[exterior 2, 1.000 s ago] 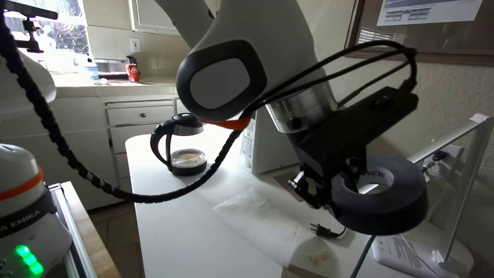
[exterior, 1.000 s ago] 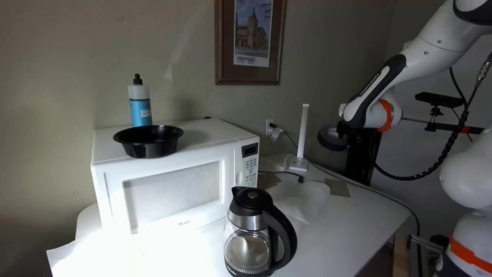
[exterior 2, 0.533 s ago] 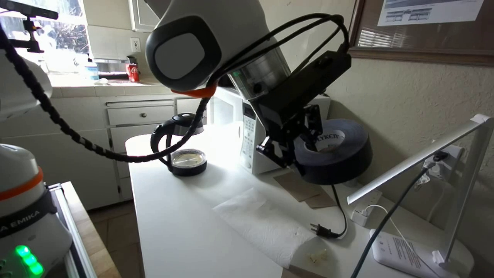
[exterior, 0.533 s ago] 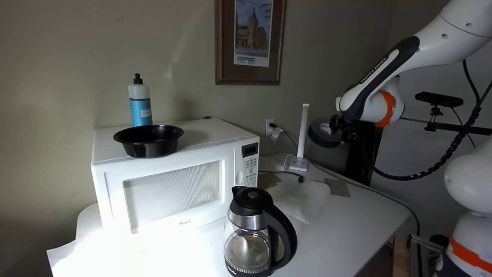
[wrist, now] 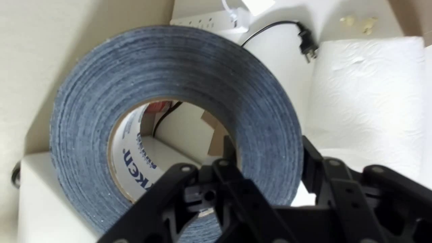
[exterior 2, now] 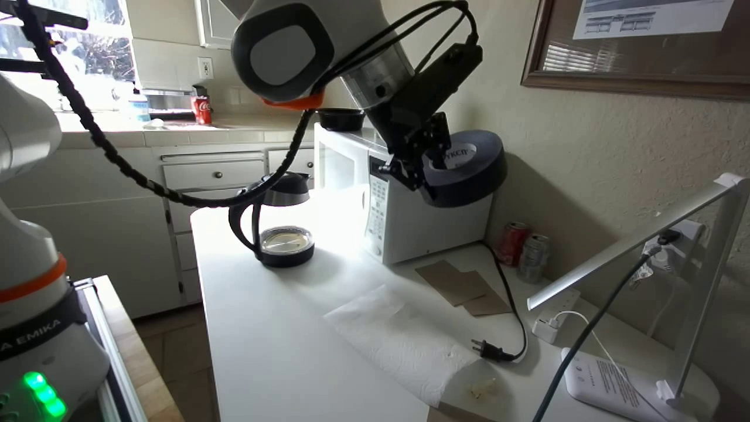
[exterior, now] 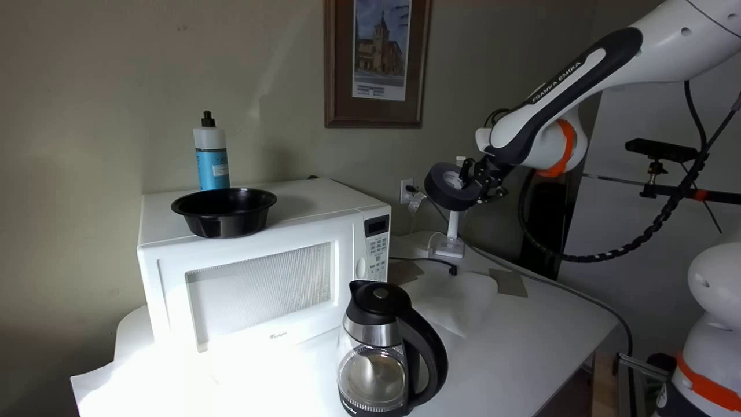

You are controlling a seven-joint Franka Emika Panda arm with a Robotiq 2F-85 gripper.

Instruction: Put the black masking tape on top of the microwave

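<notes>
The black masking tape is a thick dark roll with a white printed core. My gripper is shut on one side of its ring, with one finger inside the hole and one outside; this shows in the wrist view, where the roll fills much of the picture. The roll is tilted and held in the air, touching nothing else that I can see. The white microwave stands to the left of the roll in an exterior view. In an exterior view the roll partly covers the microwave's side.
A black bowl and a blue-labelled bottle are at the microwave's left part. A glass carafe stands before it. A lamp, two cans, a plug and a paper towel are near its side.
The gripper has carried the tape toward the microwave and upward. The tape stays gripped the whole time. The bowl, bottle, carafe and microwave have not moved.
</notes>
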